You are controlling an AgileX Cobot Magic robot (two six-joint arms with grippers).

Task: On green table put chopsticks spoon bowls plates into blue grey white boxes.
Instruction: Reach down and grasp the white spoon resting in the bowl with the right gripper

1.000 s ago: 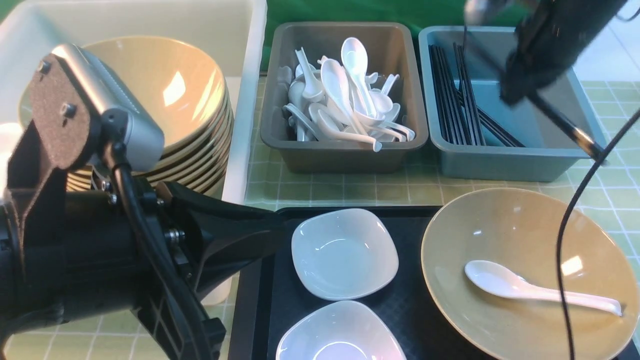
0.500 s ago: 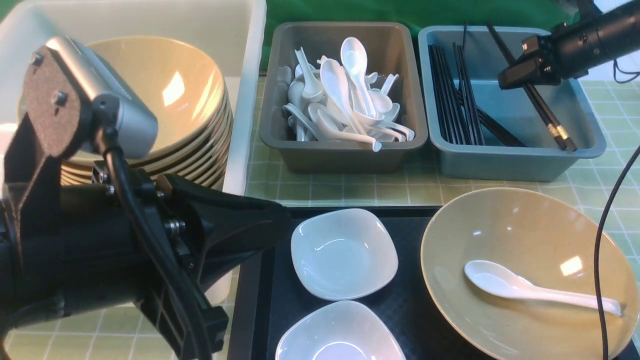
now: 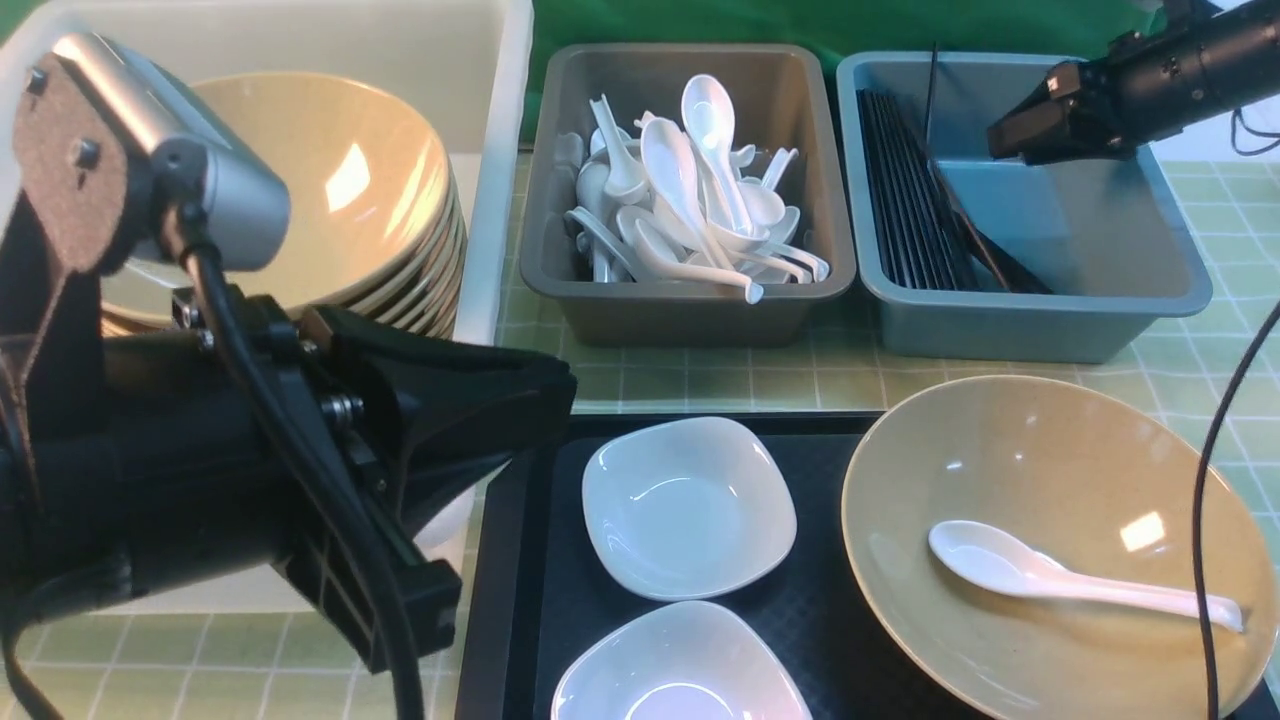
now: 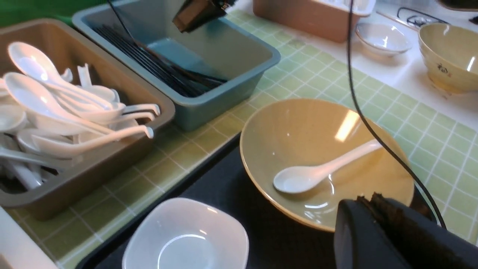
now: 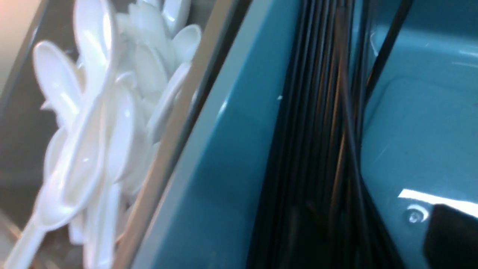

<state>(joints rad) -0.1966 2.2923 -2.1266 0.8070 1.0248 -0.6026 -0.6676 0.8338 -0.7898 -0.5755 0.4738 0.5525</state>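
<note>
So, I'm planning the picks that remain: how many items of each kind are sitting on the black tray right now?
Small white dishes: 2
Tan bowl: 1
White spoon, lying inside that bowl: 1
Total: 4

Left hand (image 4: 368, 205) closed, right hand (image 3: 1003, 140) (perhaps) open
</note>
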